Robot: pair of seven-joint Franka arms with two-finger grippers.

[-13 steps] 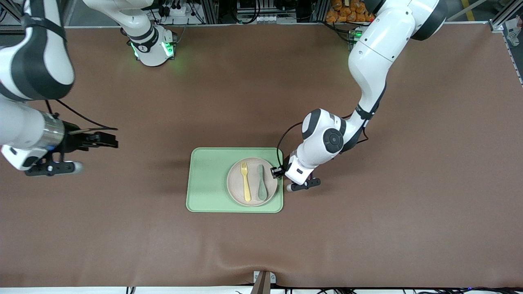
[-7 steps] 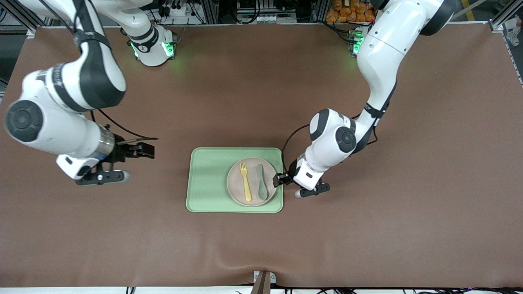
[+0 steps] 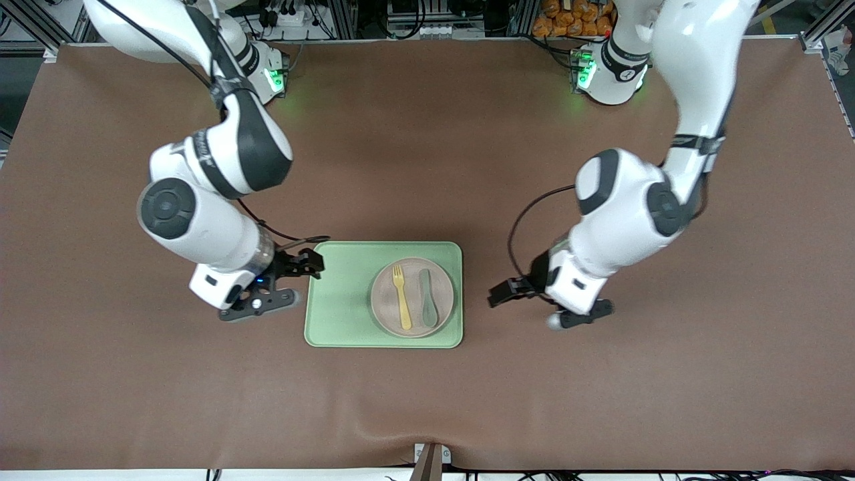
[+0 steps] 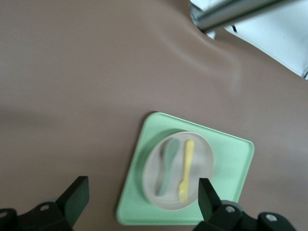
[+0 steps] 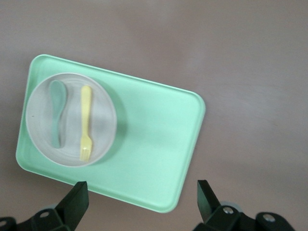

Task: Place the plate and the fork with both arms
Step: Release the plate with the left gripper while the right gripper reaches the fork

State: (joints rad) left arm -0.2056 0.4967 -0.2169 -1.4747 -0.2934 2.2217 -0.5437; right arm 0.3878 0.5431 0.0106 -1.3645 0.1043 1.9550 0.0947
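Note:
The pale plate (image 3: 413, 314) lies on the light-green tray (image 3: 340, 300), in the half toward the left arm's end. The yellow fork (image 3: 401, 297) lies on the plate beside a grey-green spoon (image 3: 427, 300). My right gripper (image 3: 311, 264) is open and empty over the tray's edge at the right arm's end. My left gripper (image 3: 497, 296) is open and empty over bare table beside the tray, toward the left arm's end. The left wrist view shows the open gripper (image 4: 143, 192), plate (image 4: 204, 156) and fork (image 4: 186, 168). The right wrist view shows the open gripper (image 5: 140, 192), tray (image 5: 154, 134), plate (image 5: 103, 115) and fork (image 5: 85, 122).
The brown table mat (image 3: 601, 401) spreads round the tray on all sides. A metal bracket (image 3: 431, 457) sits at the table edge nearest the front camera. Both arm bases (image 3: 267, 73) stand along the edge farthest from the camera.
My right arm has swung in from its end of the table to the tray's edge. My left gripper has drawn back from the tray's edge toward its own end. Plate, fork and spoon have not moved.

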